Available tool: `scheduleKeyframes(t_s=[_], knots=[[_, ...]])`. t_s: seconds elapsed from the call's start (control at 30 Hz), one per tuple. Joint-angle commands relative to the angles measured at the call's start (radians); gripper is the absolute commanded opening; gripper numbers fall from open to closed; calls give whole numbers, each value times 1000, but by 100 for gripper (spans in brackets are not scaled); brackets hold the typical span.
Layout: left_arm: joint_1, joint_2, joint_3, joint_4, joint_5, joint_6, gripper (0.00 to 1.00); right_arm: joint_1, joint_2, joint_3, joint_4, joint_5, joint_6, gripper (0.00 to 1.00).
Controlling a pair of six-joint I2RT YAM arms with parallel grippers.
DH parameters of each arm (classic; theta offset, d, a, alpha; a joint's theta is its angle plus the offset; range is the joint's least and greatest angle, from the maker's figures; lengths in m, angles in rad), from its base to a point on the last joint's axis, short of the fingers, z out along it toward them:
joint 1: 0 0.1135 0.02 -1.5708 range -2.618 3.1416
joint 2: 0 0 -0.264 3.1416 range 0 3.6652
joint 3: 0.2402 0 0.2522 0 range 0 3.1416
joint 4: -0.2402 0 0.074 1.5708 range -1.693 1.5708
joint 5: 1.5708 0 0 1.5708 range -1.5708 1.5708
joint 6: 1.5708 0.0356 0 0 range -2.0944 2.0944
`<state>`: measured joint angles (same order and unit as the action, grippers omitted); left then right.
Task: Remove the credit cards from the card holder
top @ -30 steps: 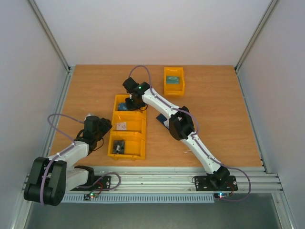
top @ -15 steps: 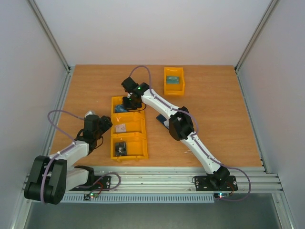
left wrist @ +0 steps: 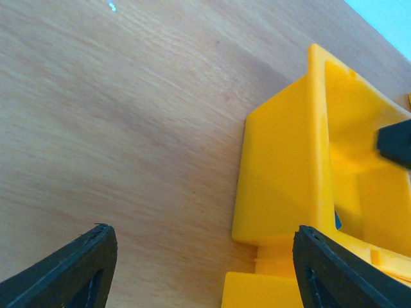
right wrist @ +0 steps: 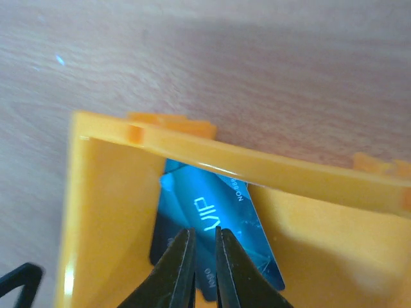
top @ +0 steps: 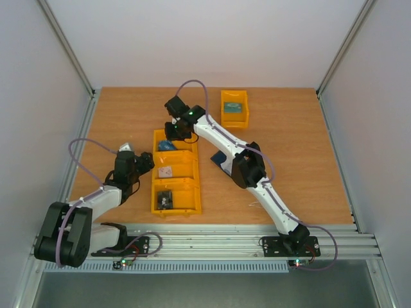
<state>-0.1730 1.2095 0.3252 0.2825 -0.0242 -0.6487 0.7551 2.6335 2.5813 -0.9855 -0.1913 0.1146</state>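
Risking a snagged blue card (right wrist: 218, 224)
It lies under your barely parted right fingers (right wrist: 176, 269); wide-apart left fingers (left wrist: 70, 263) could nudge the yellow bin (left wrist: 282, 167).

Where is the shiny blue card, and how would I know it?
Find the long yellow tray with three compartments on the wooden table. The blue card lies in the compartment farthest from the arms' bases, right under the right gripper. Only it is bright blue with VIP printed on it; the middle card is pale, the near one dark.
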Motion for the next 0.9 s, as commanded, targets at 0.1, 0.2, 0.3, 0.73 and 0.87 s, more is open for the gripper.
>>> scheduleKeyframes(t_s=[0.1, 0.2, 0.3, 0.73, 0.87], knots=[[-8, 49, 39, 116, -18, 143, 76, -49, -194, -13, 0, 89, -41, 11], [-8, 63, 57, 136, 4, 163, 76, -69, -282, -55, -66, 166, -97, 15], [-7, 64, 80, 142, 0, 188, 76, -82, -408, -163, -171, 320, -160, 22], [29, -73, 198, -47, 80, 248, 84, -302, -1196, -1381, 71, 225, 169, 99], [29, -141, 231, -122, 177, 246, 91, -317, -1172, -1456, 180, 159, 192, 97]])
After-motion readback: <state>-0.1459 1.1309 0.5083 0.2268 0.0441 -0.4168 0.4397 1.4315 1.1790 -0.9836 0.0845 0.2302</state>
